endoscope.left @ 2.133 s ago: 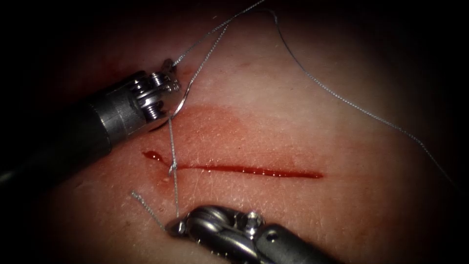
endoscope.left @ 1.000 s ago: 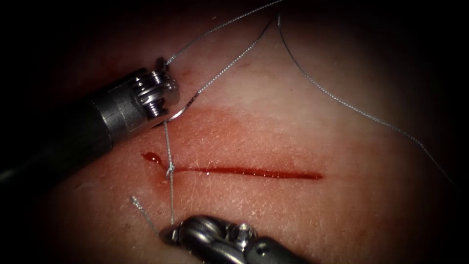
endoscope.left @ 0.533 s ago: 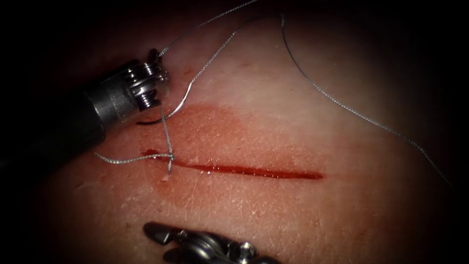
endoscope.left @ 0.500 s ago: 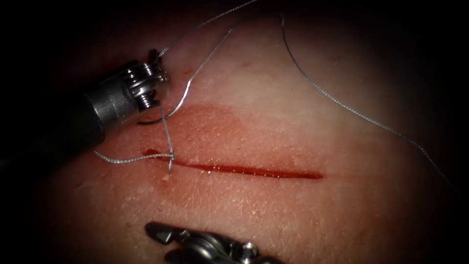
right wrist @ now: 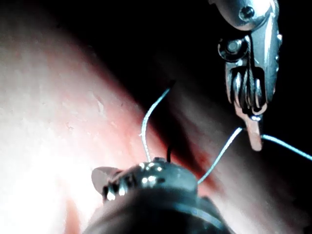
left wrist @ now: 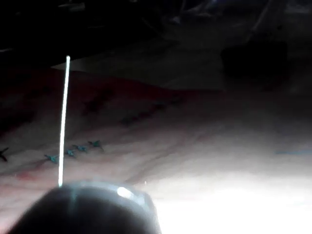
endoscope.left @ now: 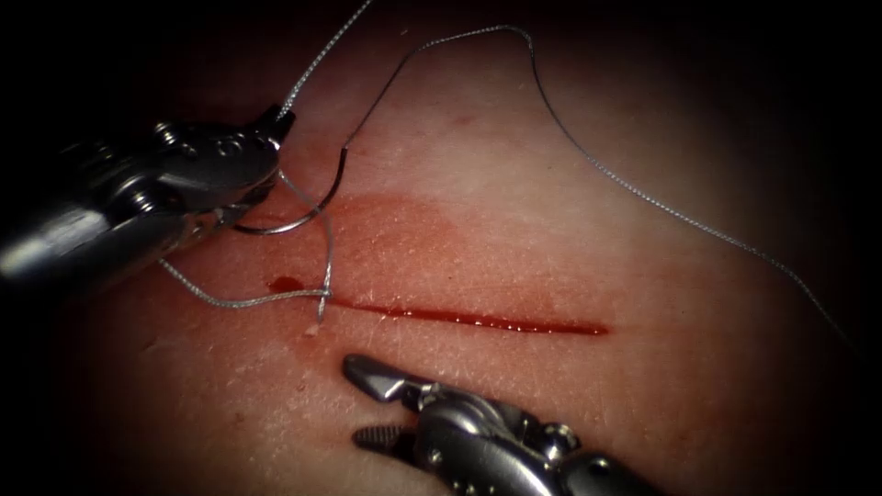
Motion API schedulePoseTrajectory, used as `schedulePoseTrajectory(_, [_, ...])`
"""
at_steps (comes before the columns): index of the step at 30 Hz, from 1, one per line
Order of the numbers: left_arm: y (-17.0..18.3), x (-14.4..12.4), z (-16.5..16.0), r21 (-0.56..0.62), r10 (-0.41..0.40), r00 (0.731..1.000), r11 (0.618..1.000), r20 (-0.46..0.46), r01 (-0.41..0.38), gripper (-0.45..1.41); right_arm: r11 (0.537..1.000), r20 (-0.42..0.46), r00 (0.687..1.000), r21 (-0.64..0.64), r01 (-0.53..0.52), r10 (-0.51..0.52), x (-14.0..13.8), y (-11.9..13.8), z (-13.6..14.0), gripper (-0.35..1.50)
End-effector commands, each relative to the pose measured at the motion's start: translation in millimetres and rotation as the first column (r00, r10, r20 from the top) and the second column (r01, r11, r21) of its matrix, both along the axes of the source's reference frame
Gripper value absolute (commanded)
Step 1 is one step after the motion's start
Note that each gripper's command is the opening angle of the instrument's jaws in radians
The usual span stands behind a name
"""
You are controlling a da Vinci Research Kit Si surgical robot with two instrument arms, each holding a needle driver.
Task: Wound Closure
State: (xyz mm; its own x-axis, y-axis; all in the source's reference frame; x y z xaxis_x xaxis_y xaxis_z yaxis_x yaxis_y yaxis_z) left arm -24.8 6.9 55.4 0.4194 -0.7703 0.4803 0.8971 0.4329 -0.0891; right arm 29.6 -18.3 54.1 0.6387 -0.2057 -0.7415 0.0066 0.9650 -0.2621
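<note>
**Right tool lets go of the thread and comes back with its jaws spread**

A second ago the right arm's steel needle driver (endoscope.left: 367, 404) gripped the short thread end below the knot; now it holds nothing, its two jaws apart, and it sits on the near side of the cut, closer to the wound than half a second back. The freed tail now lies leftward from the knot (endoscope.left: 322, 296), across the tissue toward the left tool.

The left arm's steel needle driver (endoscope.left: 276, 119) has turned since the earlier picture and lies flatter, its jaws clamped on the thin grey thread (endoscope.left: 588, 161) at their tip. The curved steel needle (endoscope.left: 317, 207) rests just beside this tool, on the far side of the cut, out of the tissue; neither tool grips it.

By count: two tools, one needle, one knot at the left end of one straight red cut (endoscope.left: 478, 321) in the pale pink tissue (endoscope.left: 551, 248), and one small drop of red fluid (endoscope.left: 285, 284) left of the knot.
</note>
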Motion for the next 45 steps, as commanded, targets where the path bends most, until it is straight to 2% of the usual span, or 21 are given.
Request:
schedulePoseTrajectory(1, [0.9, -0.2, -1.1, 0.000, -0.020, 0.999, 1.000, 0.043, 0.020, -0.45, 0.997, -0.026, 0.997, 0.032, -0.067, 0.068, -0.6, 2.0, -0.3, 0.99])
schedulePoseTrajectory(2, [0.5, -0.2, -1.5, 0.018, -0.039, 0.992, 0.999, 0.123, 0.037, -0.45, 0.986, -0.055, 0.988, 0.082, -0.142, 0.147, -1.2, 2.5, 0.1, 0.98])
schedulePoseTrajectory(5, [0.1, -0.4, -1.0, 0.035, -0.046, 0.978, 0.999, 0.203, 0.040, -0.45, 0.956, -0.103, 0.959, 0.162, -0.245, 0.263, -2.0, 3.2, 0.9, 1.08])
schedulePoseTrajectory(6, [0.2, -0.4, -0.7, 0.049, -0.059, 0.967, 0.998, 0.246, 0.049, -0.45, 0.925, -0.136, 0.929, 0.218, -0.312, 0.345, -2.6, 3.4, 1.5, 1.10])
schedulePoseTrajectory(8, [1.3, -0.3, -0.6, 0.055, -0.057, 0.968, 0.997, 0.245, 0.045, -0.45, 0.892, -0.159, 0.893, 0.252, -0.376, 0.422, -3.4, 3.5, 2.4, 1.20])
schedulePoseTrajectory(9, [1.9, -0.3, -0.7, 0.059, -0.054, 0.967, 0.997, 0.248, 0.041, -0.45, 0.883, -0.156, 0.885, 0.257, -0.393, 0.439, -3.6, 3.4, 2.7, 1.21])
schedulePoseTrajectory(13, [4.9, -0.8, -2.5, 0.063, -0.067, 0.962, 0.997, 0.266, 0.052, -0.45, 0.865, -0.155, 0.872, 0.287, -0.411, 0.465, -3.9, 3.1, 3.7, 1.26])
schedulePoseTrajectory(16, [5.6, -1.0, -3.0, 0.061, -0.070, 0.957, 0.997, 0.282, 0.055, -0.45, 0.850, -0.158, 0.859, 0.312, -0.425, 0.487, -3.6, 3.3, 3.6, 1.26])
schedulePoseTrajectory(20, [5.6, -1.5, -3.0, 0.062, -0.068, 0.956, 0.997, 0.286, 0.052, -0.45, 0.800, -0.223, 0.800, 0.400, -0.446, 0.557, -2.6, 3.9, 3.2, 1.31])
schedulePoseTrajectory(22, [5.3, -1.5, -2.8, 0.061, -0.071, 0.954, 0.997, 0.290, 0.055, -0.45, 0.764, -0.278, 0.746, 0.466, -0.446, 0.606, -1.3, 4.3, 3.1, 1.31])
schedulePoseTrajectory(23, [5.0, -1.6, -2.6, 0.058, -0.068, 0.954, 0.997, 0.291, 0.054, -0.45, 0.754, -0.328, 0.709, 0.491, -0.436, 0.624, 0.2, 4.6, 3.2, 1.28])
schedulePoseTrajectory(26, [4.7, -1.6, -2.3, 0.055, -0.066, 0.954, 0.997, 0.291, 0.052, -0.45, 0.738, -0.347, 0.680, 0.512, -0.440, 0.646, 1.6, 4.9, 3.4, 1.28])
schedulePoseTrajectory(27, [4.5, -1.6, -2.2, 0.052, -0.066, 0.954, 0.997, 0.291, 0.052, -0.45, 0.738, -0.363, 0.667, 0.509, -0.443, 0.651, 2.4, 5.0, 3.5, 1.35])
schedulePoseTrajectory(37, [5.0, -2.2, -0.9, 0.043, -0.063, 0.955, 0.998, 0.290, 0.053, -0.45, 0.748, -0.379, 0.669, 0.510, -0.425, 0.639, 6.6, 3.2, 2.5, 1.30])
schedulePoseTrajectory(38, [4.9, -2.2, -0.8, 0.038, -0.063, 0.955, 0.998, 0.290, 0.054, -0.45, 0.722, -0.369, 0.653, 0.548, -0.422, 0.661, 7.0, 2.9, 2.4, 1.26])
schedulePoseTrajectory(40, [4.6, -2.4, -0.5, 0.043, -0.064, 0.956, 0.998, 0.287, 0.054, -0.45, 0.614, -0.319, 0.593, 0.681, -0.399, 0.739, 7.8, 2.0, 2.2, 1.21])
schedulePoseTrajectory(41, [4.6, -2.4, -0.4, 0.042, -0.064, 0.956, 0.998, 0.287, 0.054, -0.45, 0.538, -0.279, 0.555, 0.751, -0.383, 0.784, 8.1, 1.8, 2.1, 1.18])
schedulePoseTrajectory(42, [4.6, -2.4, -0.4, 0.041, -0.064, 0.956, 0.998, 0.286, 0.054, -0.45, 0.434, -0.221, 0.507, 0.829, -0.352, 0.833, 8.5, 1.4, 1.9, 1.03])
schedulePoseTrajectory(43, [4.6, -2.4, -0.3, 0.041, -0.064, 0.956, 0.998, 0.287, 0.054, -0.45, 0.301, -0.141, 0.417, 0.888, -0.348, 0.898, 9.1, 0.7, 2.0, 1.03])
schedulePoseTrajectory(44, [4.6, -2.4, -0.3, 0.041, -0.063, 0.956, 0.998, 0.287, 0.054, -0.45, 0.225, -0.095, 0.363, 0.914, -0.337, 0.927, 9.3, 0.4, 2.1, 1.03])
schedulePoseTrajectory(45, [4.7, -2.4, -0.3, 0.041, -0.063, 0.956, 0.998, 0.287, 0.054, -0.45, 0.175, -0.065, 0.316, 0.926, -0.335, 0.947, 9.5, 0.1, 2.4, 1.03])
